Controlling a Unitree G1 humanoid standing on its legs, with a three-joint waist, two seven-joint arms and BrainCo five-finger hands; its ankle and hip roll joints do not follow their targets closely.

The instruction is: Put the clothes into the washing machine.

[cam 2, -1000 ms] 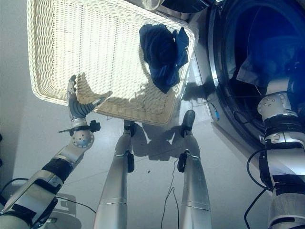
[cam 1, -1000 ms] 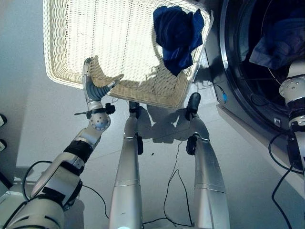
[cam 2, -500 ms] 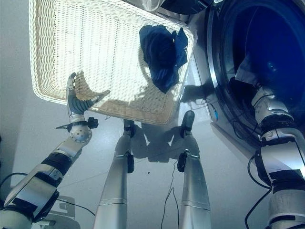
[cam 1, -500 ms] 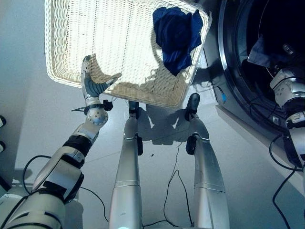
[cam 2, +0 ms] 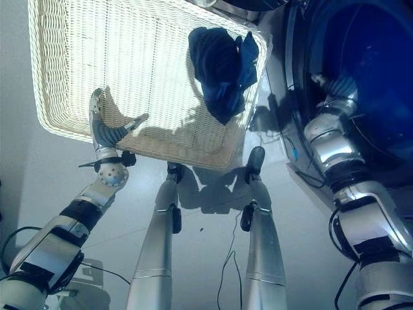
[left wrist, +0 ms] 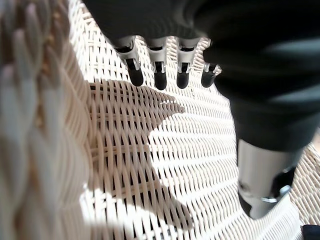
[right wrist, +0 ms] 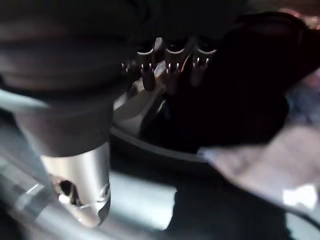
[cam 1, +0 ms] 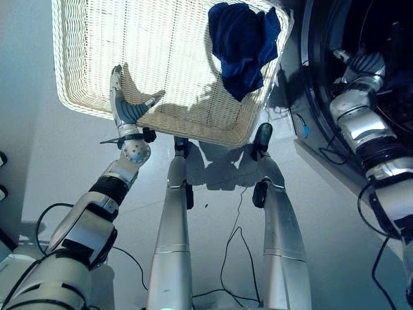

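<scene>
Cloth had left the right hand [right wrist: 170, 70]: a second earlier it carried a garment into the drum [cam 2: 374, 71]; now its fingers were relaxed, empty. Left hand [cam 1: 126, 106], fingers straight, rested on the basket [cam 1: 97, 51]; one blue garment [cam 1: 242, 45] remained.

Smooth pale grey floor [cam 1: 77, 161], glossy, lit strongly from above, with crisp dark shadows near the middle. Small dark speck on the floor [cam 1: 206, 206] between the shadows. Two dark rounded shapes [cam 1: 2, 175] at the left edge, too cropped to identify.
</scene>
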